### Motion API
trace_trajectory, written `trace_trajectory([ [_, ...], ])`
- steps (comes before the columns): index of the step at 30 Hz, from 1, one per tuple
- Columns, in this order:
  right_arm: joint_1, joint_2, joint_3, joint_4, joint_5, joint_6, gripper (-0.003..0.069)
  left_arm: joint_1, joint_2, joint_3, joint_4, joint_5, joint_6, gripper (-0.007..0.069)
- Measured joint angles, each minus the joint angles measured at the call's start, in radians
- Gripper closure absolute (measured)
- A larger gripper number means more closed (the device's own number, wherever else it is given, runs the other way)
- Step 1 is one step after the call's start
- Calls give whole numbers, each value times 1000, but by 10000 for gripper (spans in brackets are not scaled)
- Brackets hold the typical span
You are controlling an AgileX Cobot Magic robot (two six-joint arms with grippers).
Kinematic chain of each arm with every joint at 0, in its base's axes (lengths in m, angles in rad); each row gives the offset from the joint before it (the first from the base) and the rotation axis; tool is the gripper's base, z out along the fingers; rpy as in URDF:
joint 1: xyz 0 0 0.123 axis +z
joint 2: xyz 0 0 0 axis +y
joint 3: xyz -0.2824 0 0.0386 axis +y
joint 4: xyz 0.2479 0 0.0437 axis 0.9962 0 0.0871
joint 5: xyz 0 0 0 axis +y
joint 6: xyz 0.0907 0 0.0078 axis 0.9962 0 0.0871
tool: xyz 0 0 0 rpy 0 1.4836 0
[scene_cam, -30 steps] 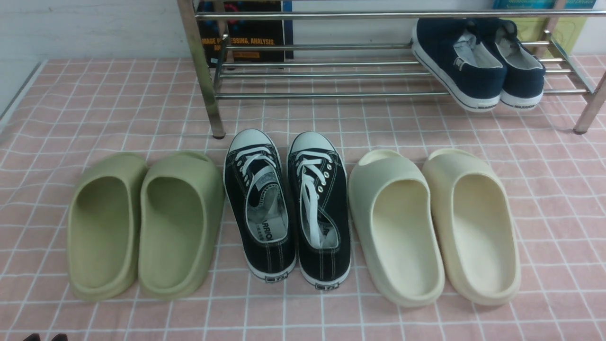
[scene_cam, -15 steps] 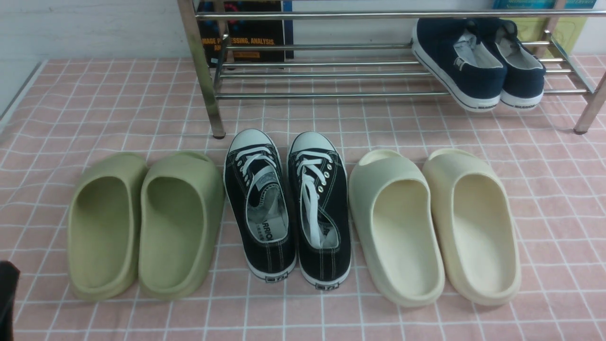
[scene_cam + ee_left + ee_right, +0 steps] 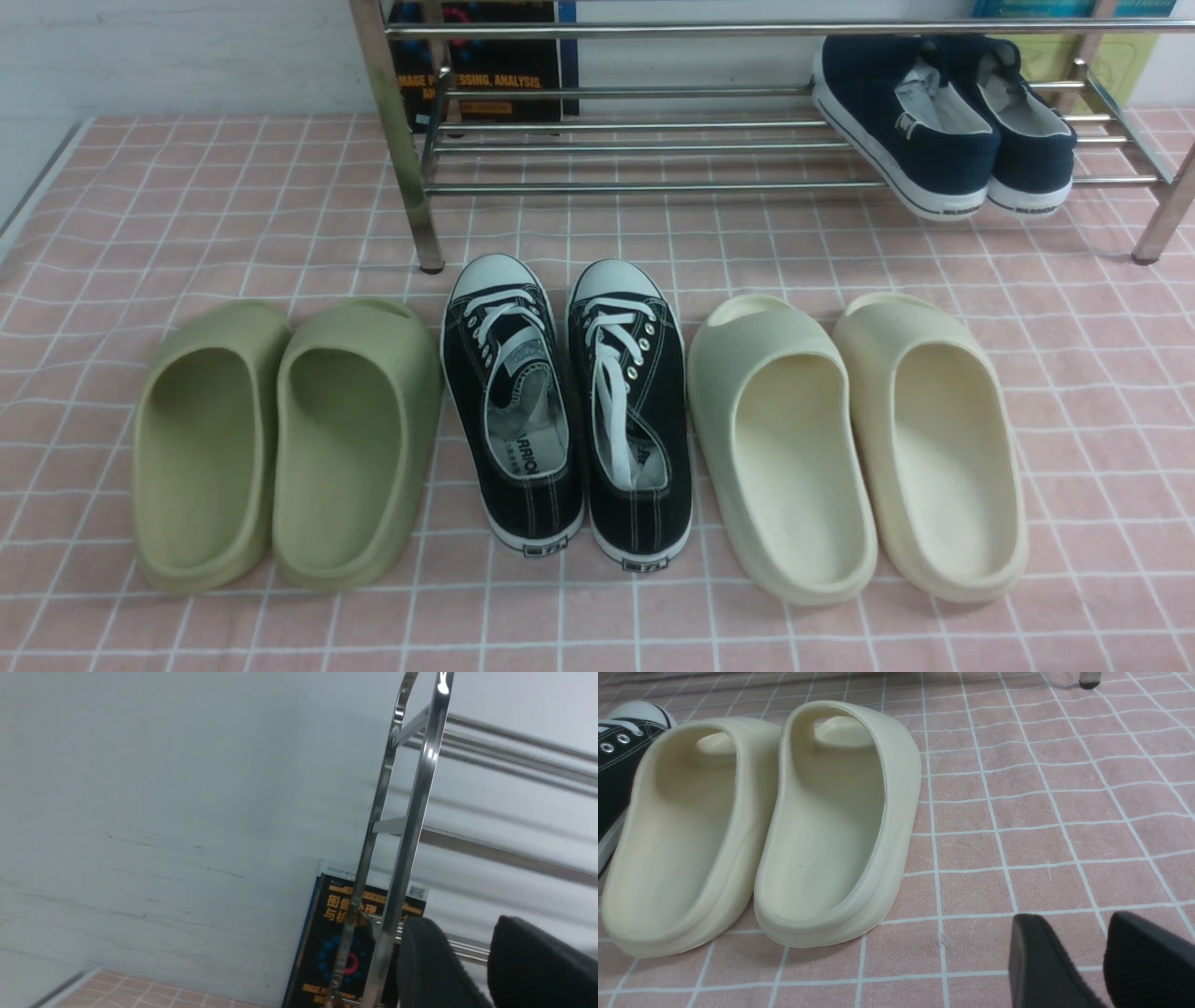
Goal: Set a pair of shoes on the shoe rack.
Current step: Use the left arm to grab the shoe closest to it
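Obs., both arms. Neither of your grippers showed in the front view; only the wrist views caught them.

Left gripper (image 3: 467,933): you had its two black fingers standing apart, with a clear gap between them and nothing in that gap. It held nothing and touched nothing. It pointed up at the pale wall (image 3: 163,788), with the chrome upright of the shoe rack (image 3: 653,187) and a dark book (image 3: 485,65) ahead of it.

Right gripper (image 3: 1078,933): you had it released as well, the fingers parted and the space between them bare. It hung low over the pink checked cloth (image 3: 187,205), beside the outer one of the cream slides (image 3: 859,439) but apart from it, with no contact.

Task items: the pair of shoes (image 3: 560,411) stood on the cloth in front of the rack, not on it. The two black sneakers were side by side and upright, white toe caps toward the rack, heels toward you, and just short of the rack's front left leg. The inner sides of the two sneakers met or nearly met at the heels; I could not tell which.

Neighbours: the green slides (image 3: 280,448) stood just to the left of the sneakers, and the nearer one was very close to the left sneaker. The cream slides stood just to the right. The navy slip-ons (image 3: 943,121) sat at the right end of the rack's low shelf, tilted, heels toward you. The rest of that shelf's bars carried nothing.
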Motion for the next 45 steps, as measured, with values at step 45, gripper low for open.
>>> trace_trajectory([
  [45, 0, 0, 0, -1, 0, 0, 421, -549, 1702, -1407, 343, 1337, -285, 363],
])
